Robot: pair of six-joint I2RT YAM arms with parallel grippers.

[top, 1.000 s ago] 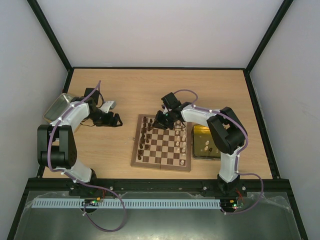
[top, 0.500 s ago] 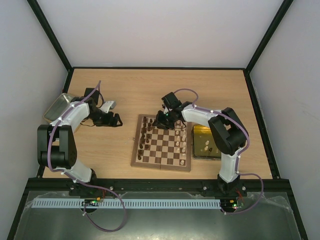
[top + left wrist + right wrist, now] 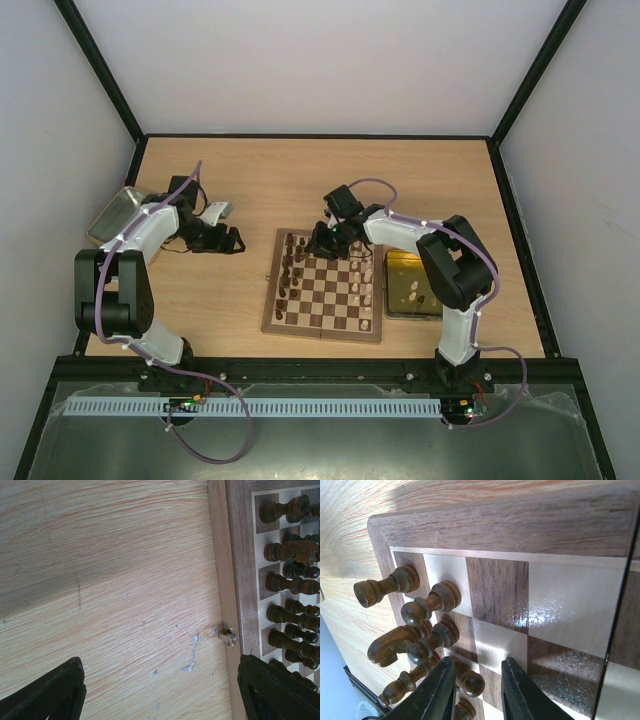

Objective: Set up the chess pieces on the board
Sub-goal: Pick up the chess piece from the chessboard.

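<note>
The board (image 3: 325, 325) lies in the middle of the table. Dark chess pieces (image 3: 292, 268) stand in its left columns and pale ones (image 3: 365, 280) in its right columns. My right gripper (image 3: 326, 240) hangs low over the board's far left corner. In the right wrist view it (image 3: 477, 682) is open, and a dark pawn (image 3: 471, 682) stands between the fingers, close to the left finger (image 3: 432, 692). Other dark pieces (image 3: 427, 607) stand just beyond. My left gripper (image 3: 233, 240) is wide open and empty over bare table left of the board (image 3: 235, 570).
A yellowish tray (image 3: 400, 262) with a few pieces lies right of the board. A grey metal tray (image 3: 118, 212) sits at the table's left edge. A small metal latch (image 3: 227, 634) sticks out of the board's side. Dark pieces (image 3: 287, 582) line that edge.
</note>
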